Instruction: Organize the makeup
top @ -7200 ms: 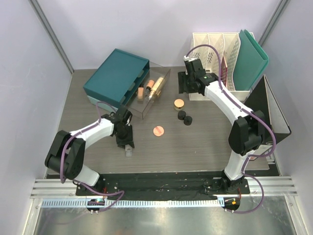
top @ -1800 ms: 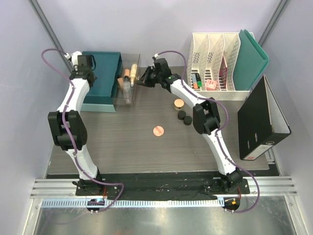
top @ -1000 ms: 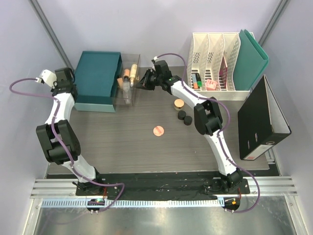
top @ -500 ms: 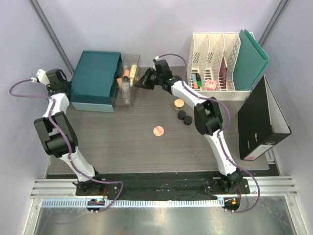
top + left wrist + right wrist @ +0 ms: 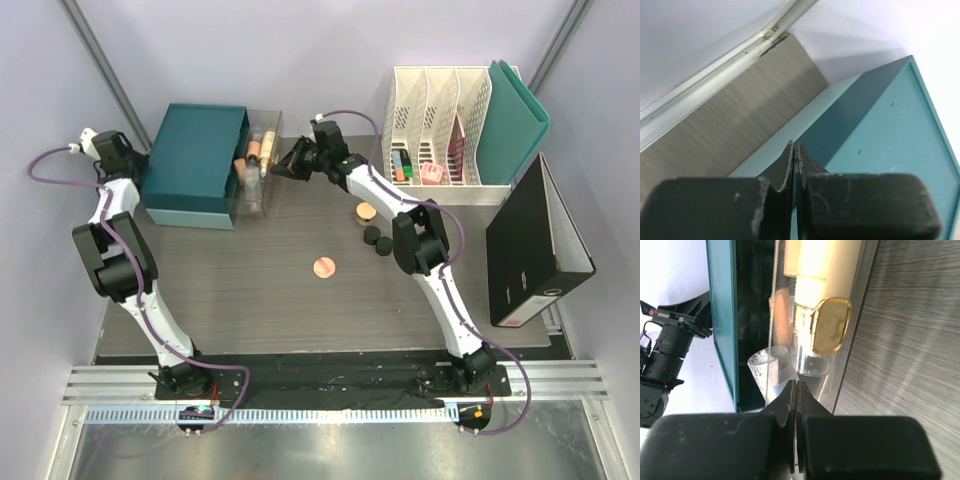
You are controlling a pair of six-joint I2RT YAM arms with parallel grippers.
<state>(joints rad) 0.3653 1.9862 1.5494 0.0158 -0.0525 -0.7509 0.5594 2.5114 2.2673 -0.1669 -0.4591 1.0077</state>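
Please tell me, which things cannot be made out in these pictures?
- Number of bottles in the clear tray: too small and overlapping in the top view; cut by the upper edge in the right wrist view.
- Whether the left tool touches the teal box: the tool itself hides the contact, left wrist view.
- Contents of the file holders: walls hide most, top view.

White links (image 5: 371, 186), black joints (image 5: 418, 243), purple cables (image 5: 47, 164); scuffed black gripper fingers (image 5: 860, 205), serrated inner edges.

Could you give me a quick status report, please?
Left gripper shut beside teal box; right gripper shut at clear tray. Bottles in tray; pink compact, three jars loose. Nothing blocking them.
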